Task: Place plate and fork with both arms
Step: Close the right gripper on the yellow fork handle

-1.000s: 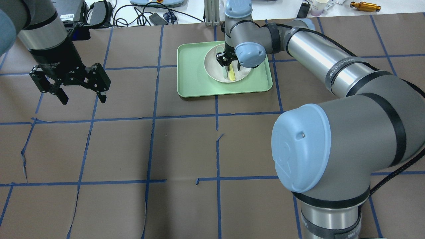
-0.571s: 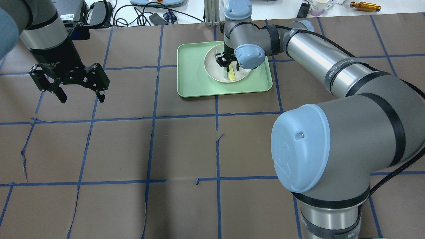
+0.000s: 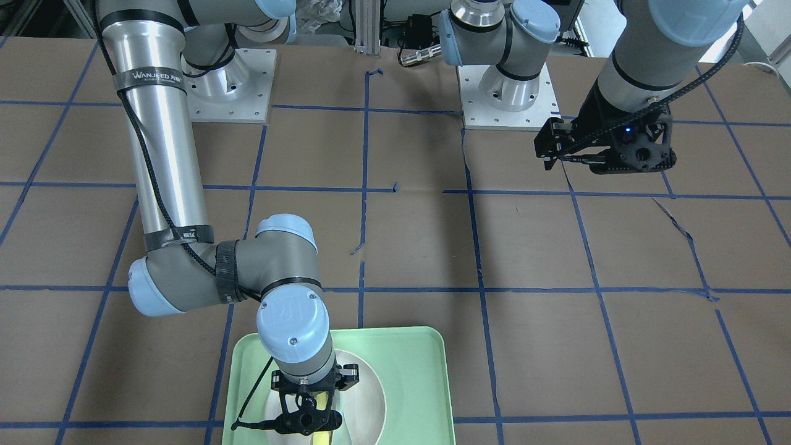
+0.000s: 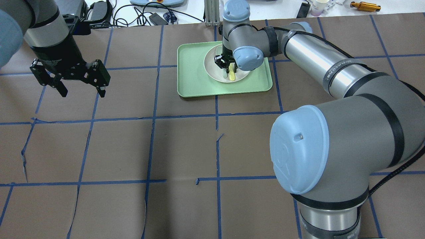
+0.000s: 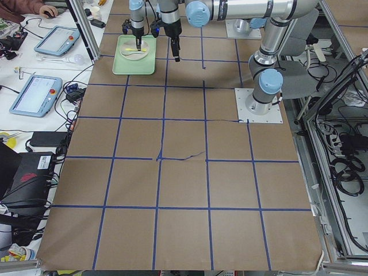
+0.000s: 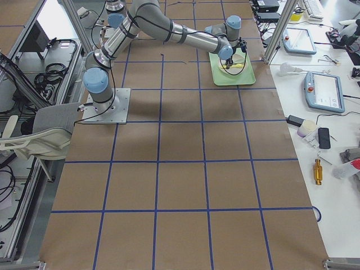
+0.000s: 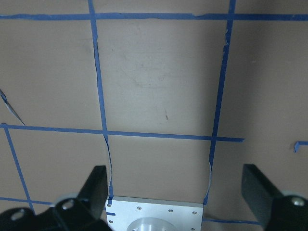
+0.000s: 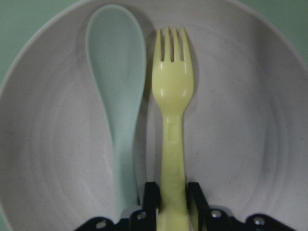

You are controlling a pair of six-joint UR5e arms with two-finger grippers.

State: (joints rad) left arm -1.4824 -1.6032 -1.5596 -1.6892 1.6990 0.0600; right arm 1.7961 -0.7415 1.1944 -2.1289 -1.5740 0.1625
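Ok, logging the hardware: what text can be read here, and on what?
"WANJEED", then blurred marks: on the black band round the right arm.
White print on the left gripper body: too small to read.
No text on the fork, plate or tray.

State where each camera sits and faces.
Front-facing: across the table, facing the robot; both arms.
Overhead: behind the shoulders, looking down; both arms.
Exterior left: table's end; left arm nearest.
Exterior right: opposite end; right arm nearest.
Left wrist: table, open left gripper.
Right wrist: right gripper closing on fork in plate.
Shared: exterior views all show the tray.
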